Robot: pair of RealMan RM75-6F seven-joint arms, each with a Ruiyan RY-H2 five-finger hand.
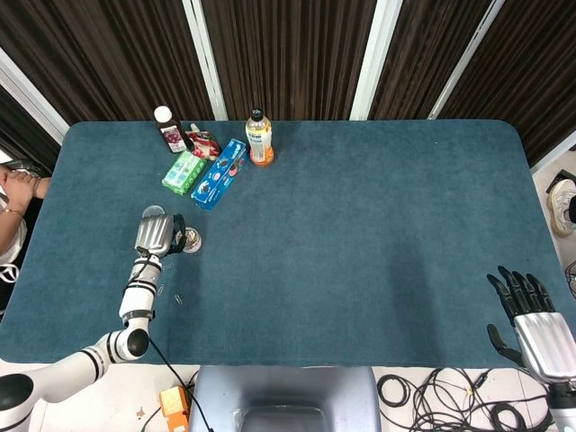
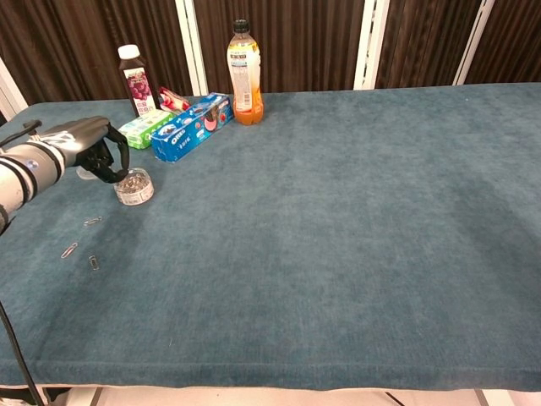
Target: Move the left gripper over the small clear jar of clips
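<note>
The small clear jar of clips (image 2: pixel 133 186) stands open on the blue table at the left, also seen from above as the jar (image 1: pixel 189 240). My left hand (image 2: pixel 91 145) hovers just left of and above it, fingers curled downward with their tips over the jar's near-left rim. I see nothing between the fingers. In the head view the left hand (image 1: pixel 158 234) sits directly beside the jar, touching or nearly so. My right hand (image 1: pixel 537 324) hangs off the table's front right corner, fingers spread and holding nothing.
The jar's clear lid (image 1: pixel 151 212) lies just behind the left hand. Loose clips (image 2: pixel 69 250) lie on the cloth in front of it. At the back left stand a juice bottle (image 2: pixel 136 81), a green pack (image 2: pixel 144 128), a blue biscuit box (image 2: pixel 191 127) and an orange bottle (image 2: pixel 243 74).
</note>
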